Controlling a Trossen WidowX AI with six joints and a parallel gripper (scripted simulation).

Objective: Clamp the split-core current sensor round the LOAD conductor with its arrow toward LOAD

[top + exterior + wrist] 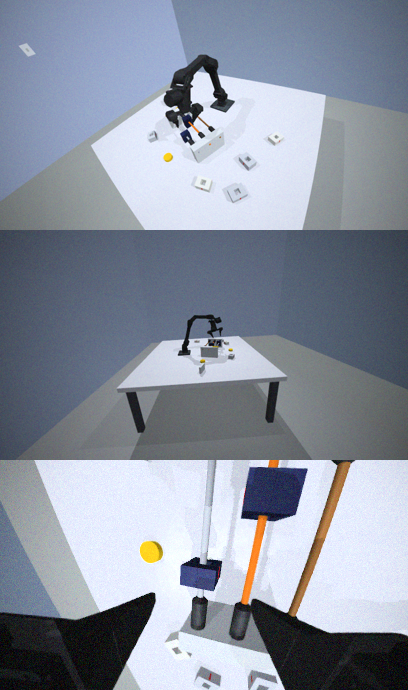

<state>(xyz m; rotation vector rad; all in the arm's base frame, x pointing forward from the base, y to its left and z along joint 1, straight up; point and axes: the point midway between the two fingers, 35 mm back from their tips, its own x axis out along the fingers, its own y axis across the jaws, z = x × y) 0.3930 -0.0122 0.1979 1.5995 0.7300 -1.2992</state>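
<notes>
My gripper [185, 123] [216, 336] [204, 600] is open and empty, raised above the conductors. In the wrist view a grey conductor [207, 515] passes through a dark blue sensor [199, 575] [185, 136], which looks closed around it near the end block. A red mark shows on its right side; the arrow's direction and the latch are not readable. A larger-looking dark blue sensor [275, 490] [187, 121] is around the orange conductor [254, 560] [194, 127], with red at its left edge. The brown conductor [320, 540] [204, 122] is bare where visible. The LOAD marking is not readable.
The conductors run between an end block [210, 148] and another block [209, 352]. Yellow discs [168, 157] [202, 361], white blocks [208, 184] [272, 139] and grey blocks [251, 164] [153, 139] lie around them. A small upright plate [202, 368] stands near the table edge.
</notes>
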